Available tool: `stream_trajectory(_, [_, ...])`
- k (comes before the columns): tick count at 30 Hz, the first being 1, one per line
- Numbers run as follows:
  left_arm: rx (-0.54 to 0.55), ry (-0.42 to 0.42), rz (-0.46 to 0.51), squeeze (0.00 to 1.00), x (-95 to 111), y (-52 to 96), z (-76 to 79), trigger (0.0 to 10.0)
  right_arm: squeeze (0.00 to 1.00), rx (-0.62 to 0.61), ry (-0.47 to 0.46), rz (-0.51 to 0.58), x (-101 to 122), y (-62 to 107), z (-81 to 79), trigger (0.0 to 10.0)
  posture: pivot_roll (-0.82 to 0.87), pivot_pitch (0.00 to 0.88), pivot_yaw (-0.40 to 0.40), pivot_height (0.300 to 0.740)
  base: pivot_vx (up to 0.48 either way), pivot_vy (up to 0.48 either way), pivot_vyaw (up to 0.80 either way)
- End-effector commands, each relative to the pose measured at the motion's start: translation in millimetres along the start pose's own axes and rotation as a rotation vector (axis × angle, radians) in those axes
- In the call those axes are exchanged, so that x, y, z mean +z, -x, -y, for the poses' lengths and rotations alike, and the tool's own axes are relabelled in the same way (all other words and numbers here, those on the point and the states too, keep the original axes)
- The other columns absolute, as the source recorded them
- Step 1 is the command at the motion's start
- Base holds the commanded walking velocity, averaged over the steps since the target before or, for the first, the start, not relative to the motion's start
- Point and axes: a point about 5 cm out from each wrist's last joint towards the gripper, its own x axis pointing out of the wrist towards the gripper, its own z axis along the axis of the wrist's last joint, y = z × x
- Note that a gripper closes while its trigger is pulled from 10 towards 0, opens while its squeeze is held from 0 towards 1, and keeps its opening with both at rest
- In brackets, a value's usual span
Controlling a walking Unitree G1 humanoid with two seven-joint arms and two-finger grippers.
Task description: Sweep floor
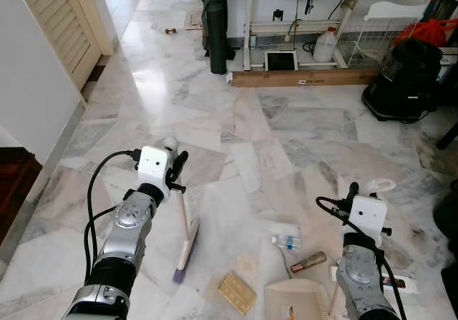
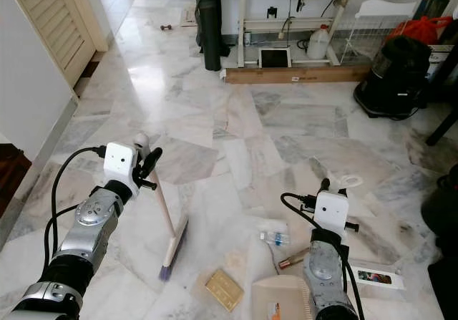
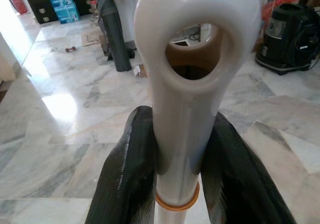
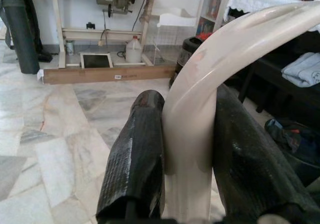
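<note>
Dustpan (image 1: 297, 300) lies nearest, its handle clamped in the right hand (image 1: 352, 191); litter (image 1: 286, 240) lies between it and the broom (image 1: 184, 234), clamped slanting in the left hand (image 1: 177, 164).

Broom (image 1: 184, 228): cream handle, purple bristles on the marble floor (image 1: 286, 141), leaning upright. Beige dustpan (image 1: 297, 300): lying flat on floor, well right of bristles.

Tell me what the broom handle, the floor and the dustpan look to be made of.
Broom handle: glossy cream plastic, judging by its moulded hanging eye and the highlights on it. The left tool grips it.
Floor: polished marble-look slabs, grey-veined and reflective; real stone or tile is unclear.
Dustpan: beige, probably plastic; its smooth curved handle sits in the right tool.
</note>
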Motion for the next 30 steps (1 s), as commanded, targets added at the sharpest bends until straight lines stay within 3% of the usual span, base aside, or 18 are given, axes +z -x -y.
stream_trajectory(1, [0.006,-0.022,0.019,0.00,6,0.8,-4.7,10.0,0.00,-0.001,0.007,-0.011,-4,2.8,0.3,10.0,0.12,0.100,0.036,0.740,0.000,0.000,0.00])
stream_trajectory(13, [-0.019,-0.016,0.009,0.00,5,0.0,-0.4,10.0,0.00,0.021,0.012,-0.079,-16,12.1,-7.4,10.0,0.13,0.095,0.041,0.740,0.000,0.000,0.00])
stream_trajectory(20, [-0.092,0.000,-0.082,0.00,-6,1.1,6.3,10.0,0.00,0.026,0.013,-0.129,-26,21.8,-9.8,10.0,0.13,0.089,0.041,0.740,0.000,0.000,0.00])
stream_trajectory(22, [-0.101,-0.001,-0.089,0.00,-8,1.4,7.8,10.0,0.00,-0.004,-0.027,-0.136,-26,21.9,-7.7,10.0,0.13,0.089,0.041,0.740,0.000,0.000,0.00])
stream_trajectory(25, [-0.101,0.003,-0.088,0.00,-7,0.9,8.5,10.0,0.00,-0.074,-0.072,-0.086,-16,11.2,1.5,10.0,0.13,0.090,0.039,0.740,0.000,0.000,0.00])
stream_trajectory(30, [-0.100,0.006,-0.089,0.00,-7,0.9,8.8,10.0,0.00,-0.106,-0.072,0.005,1,-3.6,7.3,10.0,0.13,0.091,0.036,0.740,0.000,0.000,0.00])
